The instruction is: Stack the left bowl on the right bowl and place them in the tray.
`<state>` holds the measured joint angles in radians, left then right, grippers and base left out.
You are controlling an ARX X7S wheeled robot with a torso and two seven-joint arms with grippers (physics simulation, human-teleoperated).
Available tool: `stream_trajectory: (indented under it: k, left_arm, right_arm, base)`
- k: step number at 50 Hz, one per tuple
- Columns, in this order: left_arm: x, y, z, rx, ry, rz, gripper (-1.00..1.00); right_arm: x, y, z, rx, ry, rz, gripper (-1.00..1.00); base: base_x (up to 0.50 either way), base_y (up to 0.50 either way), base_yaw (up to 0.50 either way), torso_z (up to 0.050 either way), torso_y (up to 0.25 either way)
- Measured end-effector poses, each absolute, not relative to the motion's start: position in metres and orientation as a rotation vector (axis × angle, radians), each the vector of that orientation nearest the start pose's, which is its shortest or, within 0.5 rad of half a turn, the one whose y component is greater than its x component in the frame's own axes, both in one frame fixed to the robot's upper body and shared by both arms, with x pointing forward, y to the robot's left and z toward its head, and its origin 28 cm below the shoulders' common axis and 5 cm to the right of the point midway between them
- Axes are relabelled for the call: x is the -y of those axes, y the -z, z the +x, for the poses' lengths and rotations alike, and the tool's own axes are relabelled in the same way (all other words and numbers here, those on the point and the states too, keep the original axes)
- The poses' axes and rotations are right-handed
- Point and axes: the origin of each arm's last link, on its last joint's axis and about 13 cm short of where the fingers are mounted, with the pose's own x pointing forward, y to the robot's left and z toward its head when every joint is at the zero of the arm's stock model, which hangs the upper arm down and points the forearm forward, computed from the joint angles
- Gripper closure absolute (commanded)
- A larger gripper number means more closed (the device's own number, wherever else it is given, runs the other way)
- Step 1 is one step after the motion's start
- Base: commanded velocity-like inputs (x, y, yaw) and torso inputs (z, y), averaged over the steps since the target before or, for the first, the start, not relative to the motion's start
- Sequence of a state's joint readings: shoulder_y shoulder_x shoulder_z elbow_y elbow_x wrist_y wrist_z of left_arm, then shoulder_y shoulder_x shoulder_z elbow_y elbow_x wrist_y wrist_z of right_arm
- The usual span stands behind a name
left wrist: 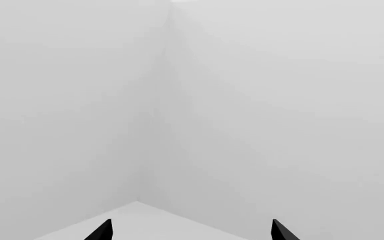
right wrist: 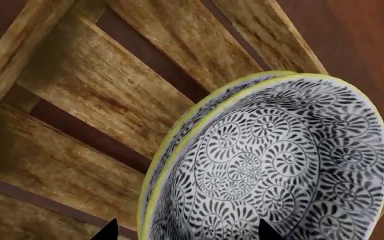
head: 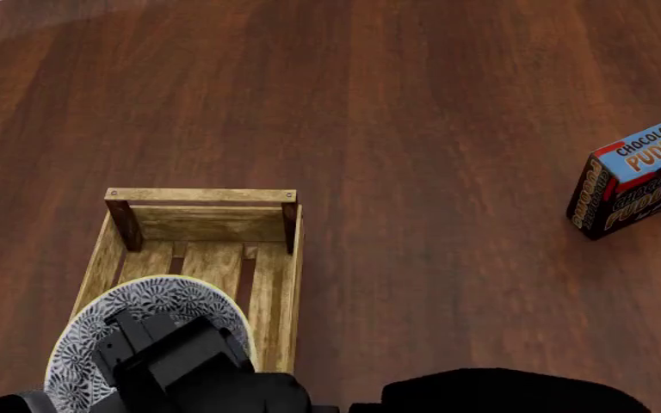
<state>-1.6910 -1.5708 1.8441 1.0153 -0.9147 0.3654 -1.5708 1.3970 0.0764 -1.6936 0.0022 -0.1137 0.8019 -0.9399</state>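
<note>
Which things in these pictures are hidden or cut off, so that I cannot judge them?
- Bowls: head view, near half behind the right arm; the grip is hidden.
- Tray: head view, near end cut by the bottom edge.
- Left end effector: left wrist view, only fingertips before blank walls.

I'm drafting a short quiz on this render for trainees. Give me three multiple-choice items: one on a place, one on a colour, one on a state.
1. Where do the bowls sit?
A. in the tray
B. on the bare table
C. on the pudding box

2. What colour is the bowls' rim?
A. red
B. yellow-green
C. black

3. How do the left gripper's fingers stand?
A. shut on a bowl
B. shut on the box
C. apart, holding nothing

Answers:
1 A: the head view shows the bowls over the tray's slatted floor.
2 B: the right wrist view shows two yellow-green rims, one nested in the other.
3 C: the left wrist view shows two fingertips wide apart against blank grey.
</note>
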Motion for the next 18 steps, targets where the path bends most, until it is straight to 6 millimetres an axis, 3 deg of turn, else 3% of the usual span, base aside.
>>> stream_trajectory:
  k: [18]
  left_arm:
    - [-0.26, -0.265, 0.122, 0.577, -0.415, -0.129, -1.0]
  right_arm:
    - [-0.05, -0.228, 0.298, -0.283, -1.327, -1.789, -1.0]
  base:
    - [0.0, 0.0, 0.0, 0.0, 0.0]
